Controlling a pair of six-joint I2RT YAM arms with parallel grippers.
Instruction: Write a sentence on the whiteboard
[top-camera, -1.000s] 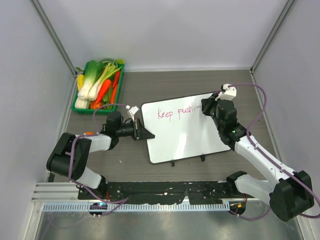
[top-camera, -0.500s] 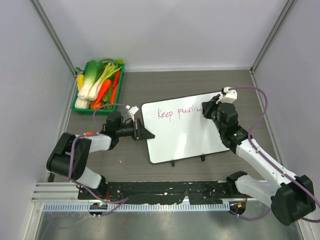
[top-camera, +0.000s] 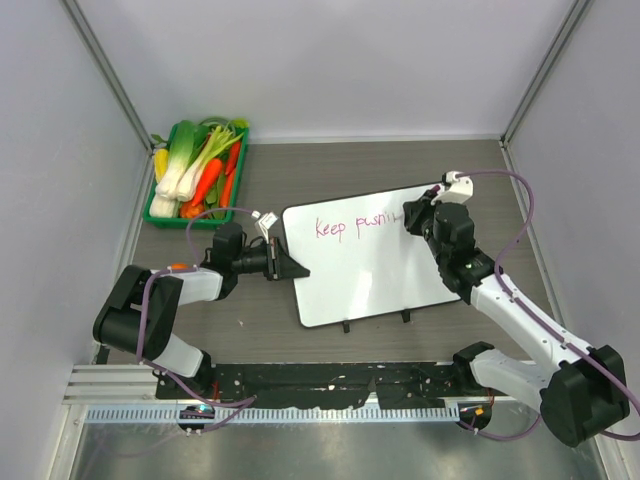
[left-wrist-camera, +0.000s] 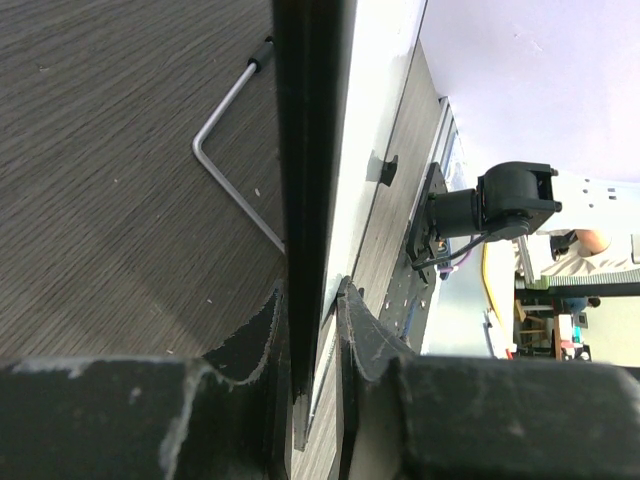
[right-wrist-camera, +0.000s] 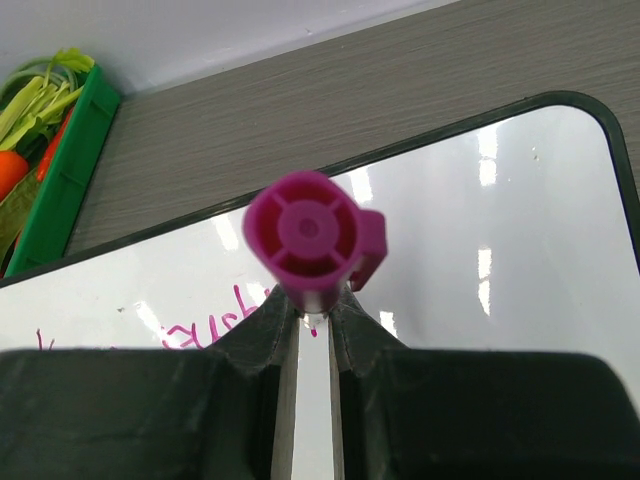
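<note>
The whiteboard (top-camera: 370, 265) stands propped at a slant on the table, with "Keep pushi" in magenta along its far edge and two black clips on its near edge. My left gripper (top-camera: 290, 266) is shut on the board's left edge; in the left wrist view its jaws pinch the black rim (left-wrist-camera: 310, 200) edge-on. My right gripper (top-camera: 412, 216) is shut on a magenta marker (right-wrist-camera: 308, 240) and holds it at the end of the writing. In the right wrist view the marker's cap end faces the camera and its tip sits just above the white surface (right-wrist-camera: 520, 250).
A green tray (top-camera: 196, 170) of vegetables stands at the far left, and its corner shows in the right wrist view (right-wrist-camera: 60, 160). A bent metal rod (left-wrist-camera: 232, 170) behind the board props it up. Grey walls enclose the table.
The right gripper with the marker has shifted slightly right and back along the line. The last word looks much the same, about "pushi". The left arm has not moved.
</note>
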